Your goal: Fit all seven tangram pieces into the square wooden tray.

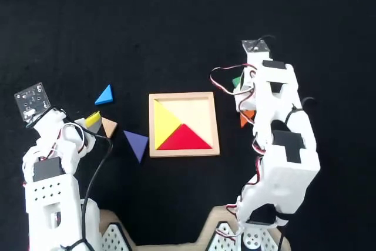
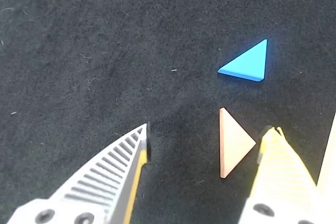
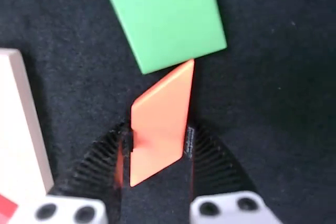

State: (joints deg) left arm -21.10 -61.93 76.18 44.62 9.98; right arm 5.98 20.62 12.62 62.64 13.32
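Table (image 1: pixel 176 39): black cloth.
Tray (image 1: pixel 184 153): centre of the high view; yellow triangle (image 1: pixel 164 123) and red triangle (image 1: pixel 184 139) are seated inside.
Purple triangle (image 1: pixel 137 144): just left of the tray.
Blue triangle (image 1: pixel 105 96): farther left, higher up.
Green square (image 3: pixel 167 19): right of the tray, partly covered by the right arm.
Right claw (image 3: pixel 156 132): closed on the orange parallelogram (image 3: pixel 160 124), whose tip reaches the square's edge.
Left claw (image 2: pixel 207 129): spread wide, nothing held; the tan triangle (image 2: pixel 233 142) lies between its fingers, just beside one.
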